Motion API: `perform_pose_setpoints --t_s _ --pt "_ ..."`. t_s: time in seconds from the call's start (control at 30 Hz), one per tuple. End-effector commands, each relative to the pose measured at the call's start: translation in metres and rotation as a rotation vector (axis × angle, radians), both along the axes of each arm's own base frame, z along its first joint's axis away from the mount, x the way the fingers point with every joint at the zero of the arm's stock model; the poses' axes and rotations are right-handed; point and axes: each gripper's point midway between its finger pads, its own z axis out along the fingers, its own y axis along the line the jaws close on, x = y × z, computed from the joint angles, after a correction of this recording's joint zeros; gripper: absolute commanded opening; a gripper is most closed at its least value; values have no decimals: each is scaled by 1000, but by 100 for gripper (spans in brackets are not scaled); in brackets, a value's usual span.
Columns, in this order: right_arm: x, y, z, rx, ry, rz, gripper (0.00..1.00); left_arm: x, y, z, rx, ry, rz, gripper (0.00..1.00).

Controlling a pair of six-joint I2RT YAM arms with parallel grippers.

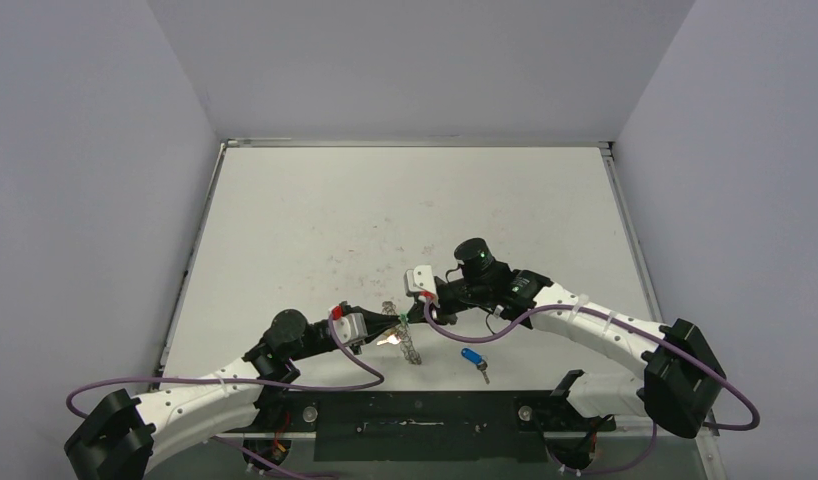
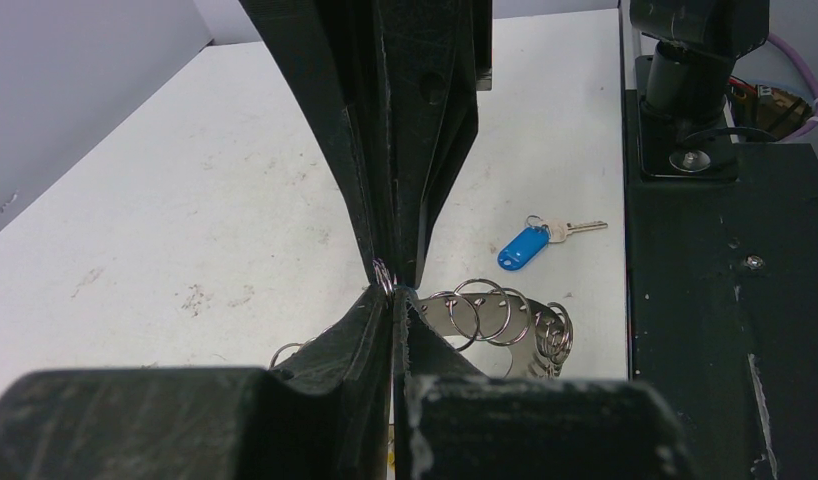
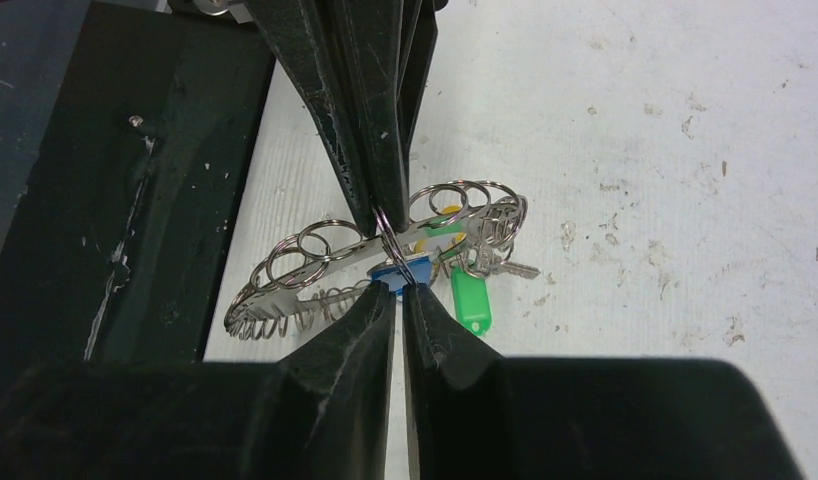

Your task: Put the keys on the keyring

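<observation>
The keyring, a silver plate edged with wire loops, hangs well above the table between both grippers. My left gripper is shut on one small loop at its rim. My right gripper faces it, tip to tip, shut on that same small loop, with a blue-tagged key right behind its fingertips. A green tag, a yellow tag and a silver key hang at the ring. Another blue-tagged key lies loose on the table. From above, the two grippers meet over the keyring.
The black base plate runs along the near table edge, close in front of the keyring. The loose blue-tagged key lies just right of it. The white table is scuffed and bounded by grey walls.
</observation>
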Motion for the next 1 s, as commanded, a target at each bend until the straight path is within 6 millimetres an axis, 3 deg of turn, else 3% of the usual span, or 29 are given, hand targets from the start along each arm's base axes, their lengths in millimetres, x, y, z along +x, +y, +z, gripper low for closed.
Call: perform_pose_setpoints --t_s 0.0,0.13,0.27,0.57,0.67,0.97 --pt "4 10 29 72 -60 22 16 -2 -3 28 -67 -69 -16 0" --pt "4 12 36 99 -58 13 35 -2 -3 27 -66 -67 -17 0" --pt "4 15 41 120 -53 6 38 -2 -3 28 -68 -69 -19 0" --pt "3 18 42 116 -36 20 13 -2 -3 27 -66 -67 -17 0" --pt "2 17 39 105 -36 22 0 -2 -3 27 -64 -66 -16 0" --pt "7 8 17 24 -46 -9 0 -2 -3 30 -73 -73 -16 0"
